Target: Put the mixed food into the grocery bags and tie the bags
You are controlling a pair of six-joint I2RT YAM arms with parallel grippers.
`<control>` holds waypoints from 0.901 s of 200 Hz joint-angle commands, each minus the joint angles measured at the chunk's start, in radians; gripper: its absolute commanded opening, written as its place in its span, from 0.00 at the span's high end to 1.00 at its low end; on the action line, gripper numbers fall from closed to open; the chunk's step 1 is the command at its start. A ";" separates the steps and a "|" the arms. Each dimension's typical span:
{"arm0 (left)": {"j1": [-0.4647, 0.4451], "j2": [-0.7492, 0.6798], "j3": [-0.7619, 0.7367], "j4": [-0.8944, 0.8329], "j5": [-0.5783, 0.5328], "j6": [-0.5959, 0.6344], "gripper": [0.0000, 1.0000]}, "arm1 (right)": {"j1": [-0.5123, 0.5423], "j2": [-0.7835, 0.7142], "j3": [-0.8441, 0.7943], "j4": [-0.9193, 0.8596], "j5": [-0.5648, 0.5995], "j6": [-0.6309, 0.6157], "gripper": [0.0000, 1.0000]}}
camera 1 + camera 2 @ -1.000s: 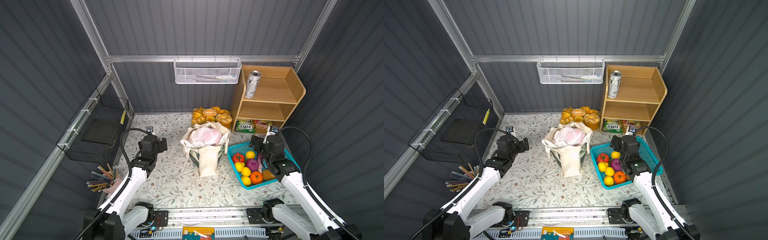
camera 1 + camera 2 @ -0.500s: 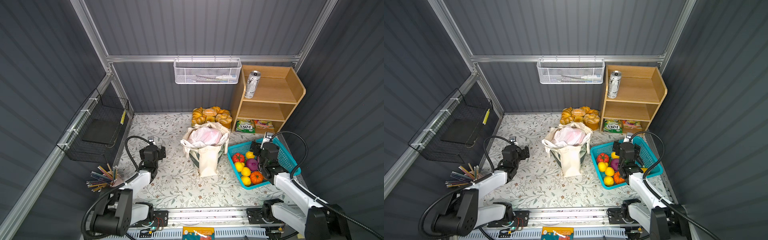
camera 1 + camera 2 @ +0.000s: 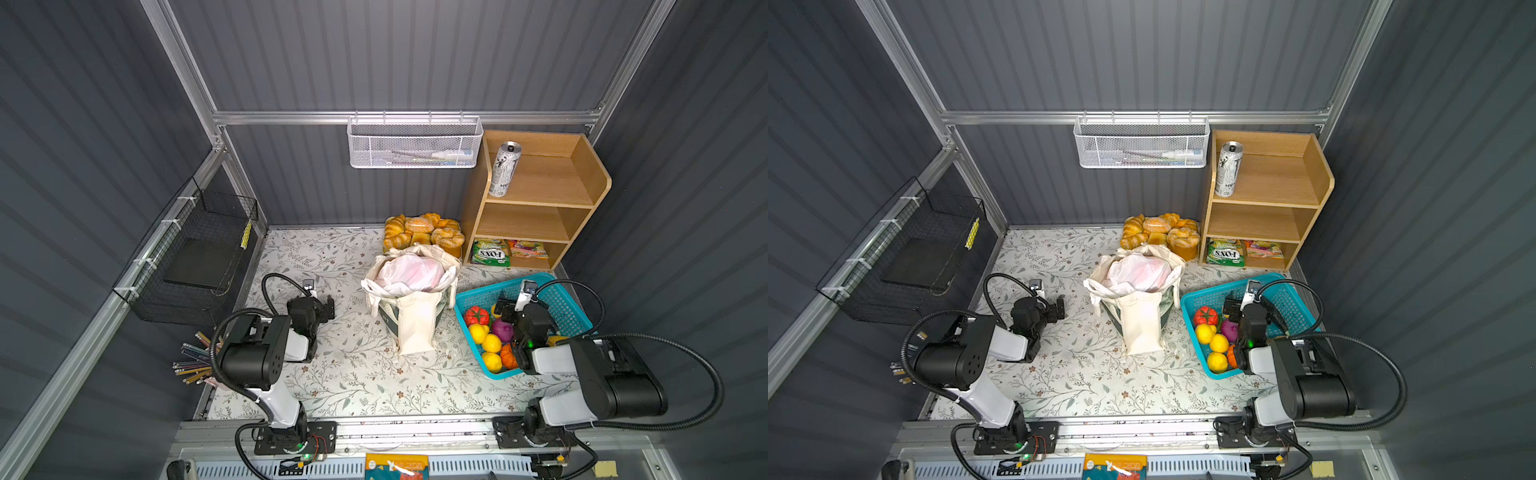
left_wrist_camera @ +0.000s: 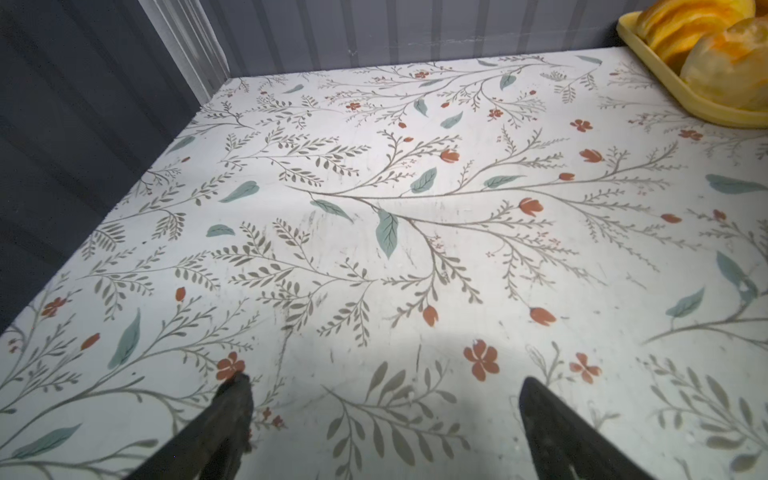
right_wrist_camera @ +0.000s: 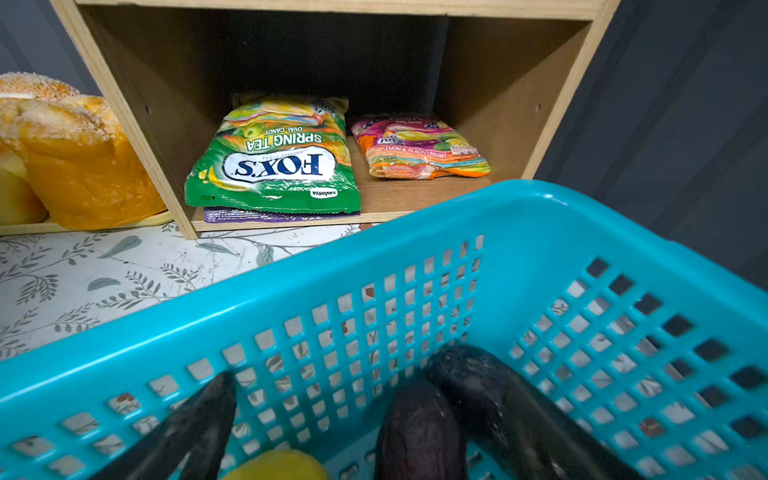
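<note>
The cream canvas tote [image 3: 417,328] stands mid-table in both top views. The white plastic bag [image 3: 409,272] sits inside it, with something pink showing through. The tall silver drink can [image 3: 504,168] stands on the top shelf of the wooden rack. My left gripper [image 3: 327,306] hovers low over the floral table, left of the tote. Its fingers [image 4: 232,411] are wide open with only tabletop between them. My right gripper [image 5: 353,415] is open inside the turquoise basket [image 5: 519,232]. A dark purple fruit [image 5: 419,432] and a yellow one lie between its fingers, ungripped.
A tray of bread rolls [image 3: 422,232] sits behind the tote. Green and pink sweet packets [image 5: 274,166] lie on the bottom shelf of the wooden rack [image 3: 582,183]. The basket holds several fruits [image 3: 484,336]. A black wire basket [image 3: 199,249] hangs left, with pencils [image 3: 193,361] below it.
Both arms have folded back and down toward the near edge. The grippers have come lower and nearer, the right one into the basket. Both stay open.
</note>
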 commanded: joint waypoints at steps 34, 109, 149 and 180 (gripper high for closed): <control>0.053 0.016 0.102 -0.081 0.108 -0.015 0.00 | -0.087 -0.017 0.109 -0.072 -0.155 0.051 0.01; 0.052 0.015 0.103 -0.079 0.108 -0.014 0.00 | -0.087 -0.017 0.114 -0.085 -0.166 0.046 0.01; 0.052 0.016 0.102 -0.081 0.108 -0.014 0.00 | -0.089 -0.011 0.128 -0.106 -0.171 0.052 0.01; 0.053 0.013 0.098 -0.075 0.106 -0.013 0.00 | -0.089 -0.020 0.112 -0.084 -0.171 0.049 0.01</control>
